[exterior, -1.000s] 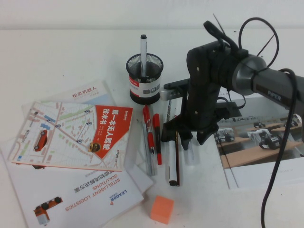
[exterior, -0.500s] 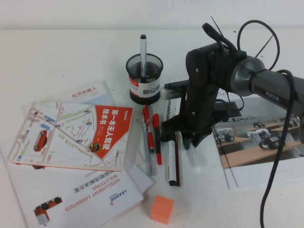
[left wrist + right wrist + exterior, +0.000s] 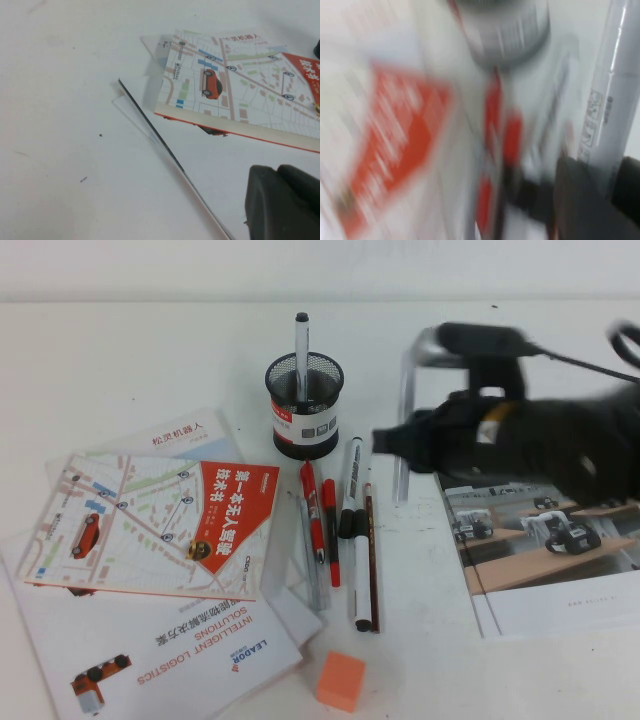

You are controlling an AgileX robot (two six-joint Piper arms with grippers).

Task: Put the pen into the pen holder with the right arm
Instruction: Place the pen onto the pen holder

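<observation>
My right hand (image 3: 415,435) is up off the counter (image 3: 120,350), to the right of the pen holder (image 3: 303,406), and it is clamped on the pen (image 3: 404,425). The white pen hangs close to upright from my grip, its lower end above the counter beside the top edge of the brochure (image 3: 545,540). From the right wrist, the frosted barrel (image 3: 610,95) with its small dark print runs between my fingers (image 3: 580,195), and the blurred scene below shows red shapes.

The pen holder stands on the counter with a grey pen (image 3: 300,355) already sticking up out of it. In front of it lies the row of loose things: the red pens (image 3: 320,520), the white marker (image 3: 355,540) with its black cap, and a brown pencil (image 3: 370,560). An orange block (image 3: 341,680) sits nearer my side. The map booklet (image 3: 150,525) lies on the left, over other leaflets.

My left hand (image 3: 282,202) shows only as a dark edge over the counter near the map booklet (image 3: 240,95); it is closed.
</observation>
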